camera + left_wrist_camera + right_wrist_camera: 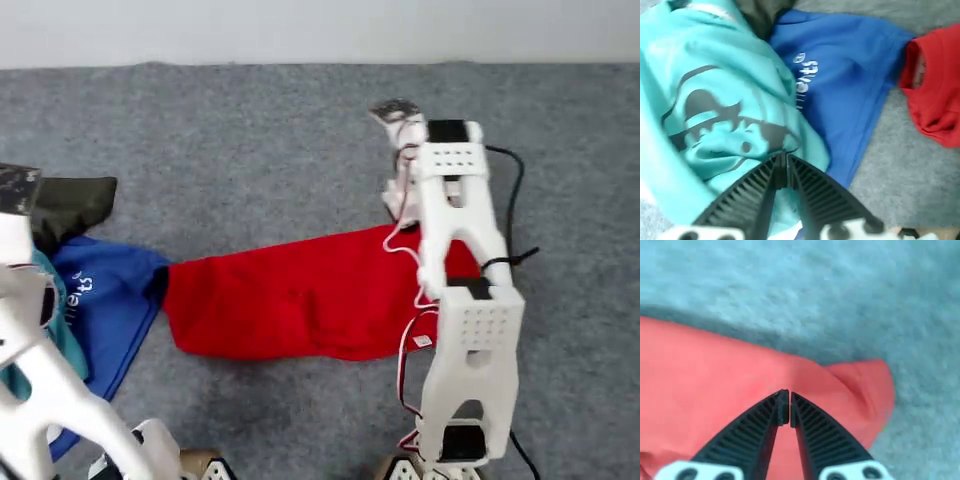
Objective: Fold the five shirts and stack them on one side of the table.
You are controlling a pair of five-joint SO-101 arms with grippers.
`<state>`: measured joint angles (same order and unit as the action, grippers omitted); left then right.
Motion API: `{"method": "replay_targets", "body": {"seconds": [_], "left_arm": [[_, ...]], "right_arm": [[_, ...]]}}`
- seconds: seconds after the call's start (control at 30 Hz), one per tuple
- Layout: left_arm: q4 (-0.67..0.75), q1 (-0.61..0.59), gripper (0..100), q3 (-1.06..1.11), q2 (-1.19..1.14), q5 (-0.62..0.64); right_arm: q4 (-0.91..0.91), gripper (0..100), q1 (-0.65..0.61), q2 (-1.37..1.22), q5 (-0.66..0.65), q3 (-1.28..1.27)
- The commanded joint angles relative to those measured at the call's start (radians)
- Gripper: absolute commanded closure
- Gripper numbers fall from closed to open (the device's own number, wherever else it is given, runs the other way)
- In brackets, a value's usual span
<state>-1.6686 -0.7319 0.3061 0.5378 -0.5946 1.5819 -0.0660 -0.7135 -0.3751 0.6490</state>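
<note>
At the far left of the high view, the left arm (40,390) rises from the near edge of the grey table (250,140) and stands over a heap of shirts. The left gripper (785,167) has its two black ribbed fingers (747,200) brought together at the tips, hanging right over the teal shirt (705,100); the wrist view does not show whether any cloth is pinched between them. The teal shirt lies crumpled, with a dark grey print on it, and its edge covers part of the blue shirt (840,75). A dark olive shirt (70,205) lies bunched at the far side of the heap, touching both the teal and the blue one.

The blue shirt spreads out toward the middle of the table, white lettering showing near its collar. Its right edge meets the left end of the red shirt (290,295), which lies flat in a long band across the centre of the table.

The right arm (465,330) reaches from the near edge over the right end of the red shirt. The right gripper (786,407) points down at the red cloth near a folded corner, its fingertips closed to a hairline with nothing between them. Bare grey table lies beyond that corner.
</note>
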Motion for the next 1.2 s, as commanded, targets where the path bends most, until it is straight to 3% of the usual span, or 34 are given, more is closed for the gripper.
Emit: {"method": "replay_targets", "body": {"seconds": [0.0,0.3,0.43,0.8,1.17], "left_arm": [[-0.026,0.133,98,-0.036,0.026,0.009],[0.121,0.623,97,-0.03,-0.252,0.276],[0.216,0.743,97,-0.03,-0.446,0.31],[0.414,0.721,97,-0.028,-0.812,0.311],[0.42,0.694,98,-0.053,-0.913,0.305]], "right_arm": [[0.068,98.7,0.047,0.025,0.008,0.057],[0.097,98.9,0.122,0.079,0.014,0.081],[0.093,98.7,0.166,0.074,0.015,0.081],[-0.124,98.7,0.157,0.051,0.015,0.075],[-0.252,98.7,0.127,-0.165,0.009,0.08]]}}
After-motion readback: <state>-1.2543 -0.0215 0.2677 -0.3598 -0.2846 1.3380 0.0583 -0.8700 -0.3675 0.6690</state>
